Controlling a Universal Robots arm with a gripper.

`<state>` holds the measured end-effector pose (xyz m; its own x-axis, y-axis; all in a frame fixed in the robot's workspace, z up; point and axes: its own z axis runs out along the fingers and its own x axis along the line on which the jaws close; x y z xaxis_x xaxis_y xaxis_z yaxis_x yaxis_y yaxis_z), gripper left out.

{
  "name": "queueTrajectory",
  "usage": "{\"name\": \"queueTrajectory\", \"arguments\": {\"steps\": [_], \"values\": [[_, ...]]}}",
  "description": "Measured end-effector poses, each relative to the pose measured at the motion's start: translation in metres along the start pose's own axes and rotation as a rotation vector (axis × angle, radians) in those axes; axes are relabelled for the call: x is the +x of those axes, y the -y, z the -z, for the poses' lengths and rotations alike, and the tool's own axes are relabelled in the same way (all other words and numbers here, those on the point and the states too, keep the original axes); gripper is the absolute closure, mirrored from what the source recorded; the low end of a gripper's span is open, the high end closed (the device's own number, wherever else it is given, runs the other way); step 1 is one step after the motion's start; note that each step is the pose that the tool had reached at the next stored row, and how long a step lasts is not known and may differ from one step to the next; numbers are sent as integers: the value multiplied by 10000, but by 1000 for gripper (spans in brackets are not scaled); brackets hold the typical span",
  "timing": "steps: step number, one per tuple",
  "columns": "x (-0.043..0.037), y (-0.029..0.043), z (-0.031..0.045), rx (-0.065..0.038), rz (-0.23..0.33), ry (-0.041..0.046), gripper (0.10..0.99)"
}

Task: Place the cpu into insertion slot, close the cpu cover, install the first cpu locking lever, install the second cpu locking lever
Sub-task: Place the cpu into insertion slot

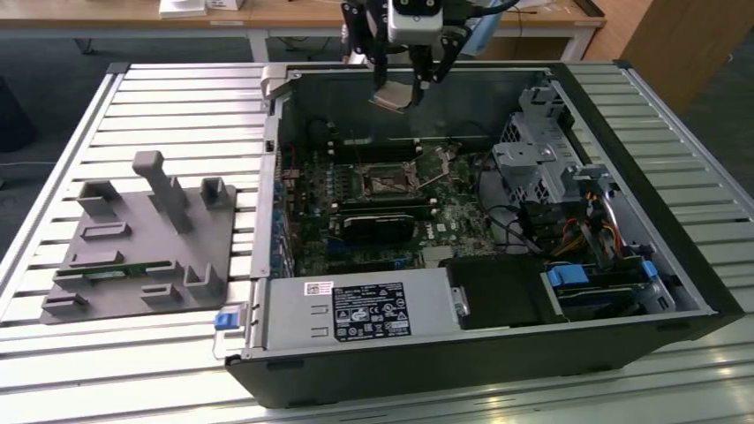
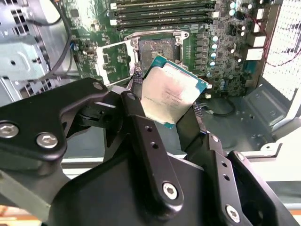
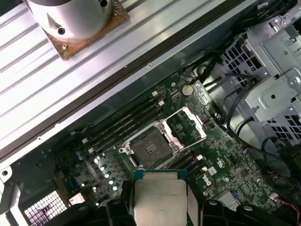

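Note:
My gripper hangs above the board in the open computer case, shut on the cpu. In both wrist views the cpu is a flat square chip with a silvery top, tilted and pinched at two opposite edges by the black fingers. Well below it lies the insertion slot, a bare black square socket on the green board. The cpu cover, a thin metal frame, stands flipped open beside the socket. Thin wire levers stick up near the socket.
The case holds a drive cage at the exterior view's right, a power supply in front and a black block just in front of the socket. Memory slots run along the socket. A grey fixture plate lies outside the case.

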<state>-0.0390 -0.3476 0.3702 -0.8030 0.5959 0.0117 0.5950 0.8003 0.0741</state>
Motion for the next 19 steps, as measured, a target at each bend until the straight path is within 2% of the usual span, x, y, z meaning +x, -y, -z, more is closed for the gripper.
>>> {"name": "queueTrajectory", "arguments": {"steps": [4,7,19], "values": [[0,1,-12,7,-680,61,549],[0,2,-22,49,-1171,143,549],[-1,6,-85,181,-2615,416,549]]}}
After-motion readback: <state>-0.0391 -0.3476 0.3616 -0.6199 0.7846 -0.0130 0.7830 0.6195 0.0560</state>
